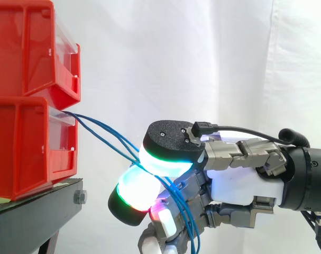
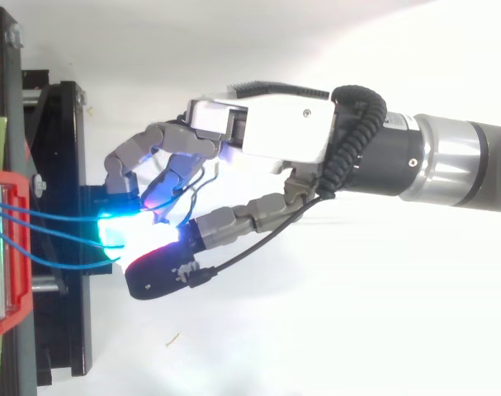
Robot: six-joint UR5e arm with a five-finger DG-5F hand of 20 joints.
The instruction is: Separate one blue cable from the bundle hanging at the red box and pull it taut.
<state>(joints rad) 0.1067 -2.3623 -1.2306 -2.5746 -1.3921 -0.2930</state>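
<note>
Two or three thin blue cables point(image 1: 104, 135) leave the front of the lower red bin point(image 1: 28, 153) and slope down to the right into my hand point(image 1: 245, 180). The hand reaches in from the right with its fingers curled. The cables pass between a green-glowing pad point(image 1: 168, 159) above and a white-glowing pad point(image 1: 131, 193) below, then hang down in front of the fingers. From above, the cables point(image 2: 52, 216) run from the bin point(image 2: 2, 247) to the cyan-lit fingertips point(image 2: 118, 231); one lower strand sags in a loop. I cannot tell whether only one cable is pinched.
A second red bin point(image 1: 28, 47) is stacked on the lower one. Both rest on a black stand point(image 1: 38, 211) at the left. A white curtain hangs behind, and the floor under the hand is white.
</note>
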